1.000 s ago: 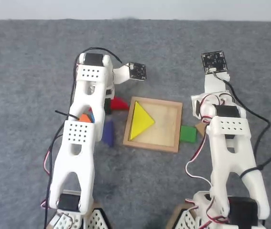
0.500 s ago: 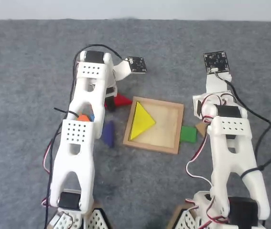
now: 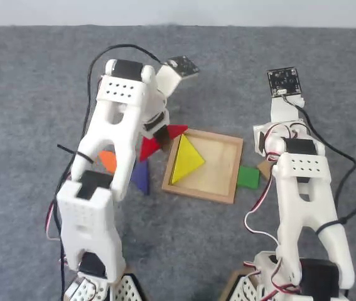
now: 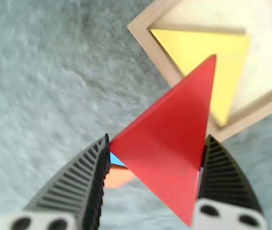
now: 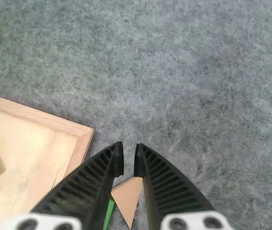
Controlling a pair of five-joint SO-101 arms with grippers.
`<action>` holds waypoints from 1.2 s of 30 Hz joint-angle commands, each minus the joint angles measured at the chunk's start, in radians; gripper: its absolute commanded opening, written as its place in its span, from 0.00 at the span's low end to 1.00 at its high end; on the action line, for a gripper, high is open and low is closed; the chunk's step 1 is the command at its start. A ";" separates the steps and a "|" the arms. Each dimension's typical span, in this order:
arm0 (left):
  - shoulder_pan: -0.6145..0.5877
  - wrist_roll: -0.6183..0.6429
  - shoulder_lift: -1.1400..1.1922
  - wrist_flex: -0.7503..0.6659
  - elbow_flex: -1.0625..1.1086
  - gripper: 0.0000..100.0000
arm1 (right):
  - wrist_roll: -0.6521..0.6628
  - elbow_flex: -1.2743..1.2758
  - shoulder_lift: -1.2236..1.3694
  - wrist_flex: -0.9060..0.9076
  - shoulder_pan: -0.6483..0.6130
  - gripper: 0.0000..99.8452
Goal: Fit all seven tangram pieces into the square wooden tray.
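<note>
Blue piece (image 4: 115, 160) and orange piece (image 4: 119, 176) mostly hidden behind red triangle (image 4: 179, 115), tan piece (image 5: 128, 194) part-hidden under right claw (image 5: 128, 148) at 3 o'clock of tray (image 4: 147, 40); left claw (image 4: 157, 140) clamped on red triangle at tray's 10 o'clock corner, yellow triangle (image 4: 207, 52) inside; right claw nearly closed, empty.

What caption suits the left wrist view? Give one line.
Left gripper holds the red triangle at the wooden tray corner, yellow triangle already inside.

A flat yellow triangle (image 3: 184, 160) is seen inside the square wooden tray (image 3: 198, 191). A flat red triangle (image 3: 149, 149) is held by the left gripper (image 3: 160, 137) at the tray's left edge, and a green square piece (image 3: 248, 177) is seen just beside its right edge.
</note>
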 commanded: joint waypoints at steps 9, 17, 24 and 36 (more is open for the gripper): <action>0.227 1.125 -0.046 -0.100 0.085 0.23 | -0.152 -0.028 -0.062 -0.008 0.140 0.06; 0.301 1.428 0.091 -0.416 0.082 0.23 | -0.226 -0.026 -0.150 0.041 0.223 0.06; 0.308 1.570 0.126 -0.413 0.082 0.23 | -0.219 -0.026 -0.163 0.053 0.220 0.06; 0.310 1.625 0.135 -0.390 0.077 0.23 | -0.218 -0.025 -0.163 0.051 0.217 0.06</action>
